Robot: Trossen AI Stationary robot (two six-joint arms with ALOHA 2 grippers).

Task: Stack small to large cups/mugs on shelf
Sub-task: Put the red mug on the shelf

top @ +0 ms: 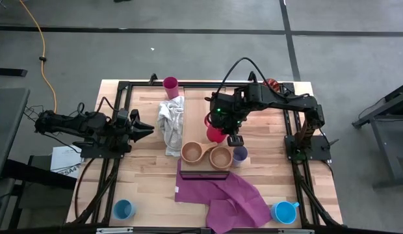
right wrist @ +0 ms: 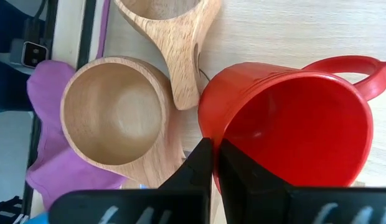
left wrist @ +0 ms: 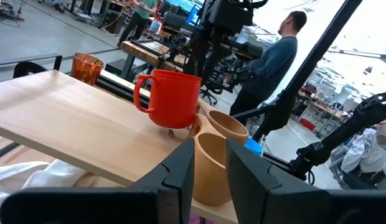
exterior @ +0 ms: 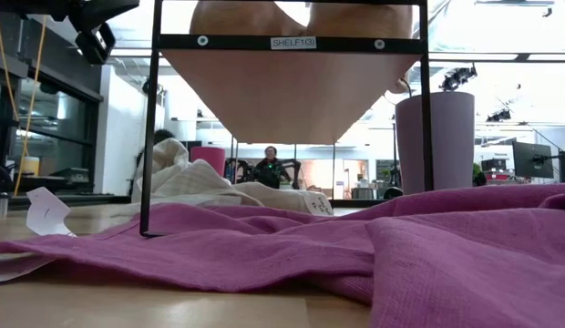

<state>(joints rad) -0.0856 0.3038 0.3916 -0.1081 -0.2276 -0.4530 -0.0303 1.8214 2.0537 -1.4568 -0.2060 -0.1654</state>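
Red mug pinched by its rim over the shelf, two wooden cups beside it.

From above, the right pincer (top: 234,139) hangs over the shelf (top: 201,117), closed on the red mug (top: 215,134); two tan wooden cups (top: 192,153) sit just beside it, a lavender tumbler (top: 239,155) next to them, purple cloth (top: 227,195) nearer the front (a blue mug (top: 124,210) at each front corner of the counter). The left pincer (top: 147,130) waits at the left edge, part open, holding nothing. At counter level, the shelf frame (exterior: 288,42) stands over cloth. Left wrist: the mug (left wrist: 171,98) is tilted above the plank. Right wrist: fingers (right wrist: 202,163) clamp its rim (right wrist: 286,124).
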